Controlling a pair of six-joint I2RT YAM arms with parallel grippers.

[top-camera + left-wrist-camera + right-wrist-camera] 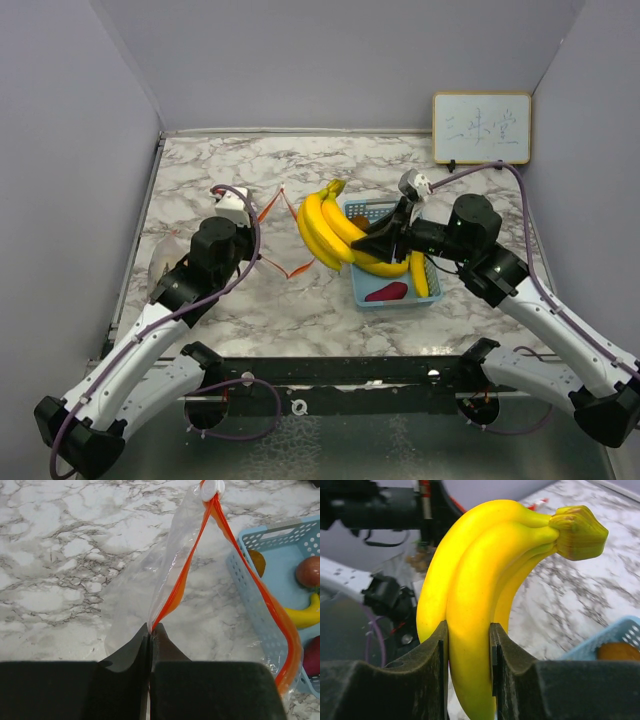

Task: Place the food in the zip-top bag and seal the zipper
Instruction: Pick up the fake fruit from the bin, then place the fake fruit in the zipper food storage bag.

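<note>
Black fingers of the left gripper (150, 630) are pressed together on the near end of a clear bag (200, 605), pinching its orange zipper strip (175, 590). The two sides of the strip are spread apart into an open mouth, with one white slider (212, 489) at the far end. The bag's body is hard to trace against the marble table (250, 310), and its lower right part is cut off in the left wrist view. The right gripper (469, 635) is clamped on one bunch of yellow bananas (485, 570), a finger on each side, with the stem end up. At least three bananas show in it; an exact count is not possible, since the lower tips are hidden by the fingers. From above, the bunch hangs between the bag mouth and the one light-blue basket (395, 303), over the basket's left edge. Five pieces are countable in the basket: two single bananas (420, 275), one magenta piece (386, 291), one orange-brown piece (257, 562) and one reddish round piece (308, 571). The right arm covers the basket's far part. Farthest off, one small whiteboard (481, 127) stands on black feet at the back right, its writing unreadable.
</note>
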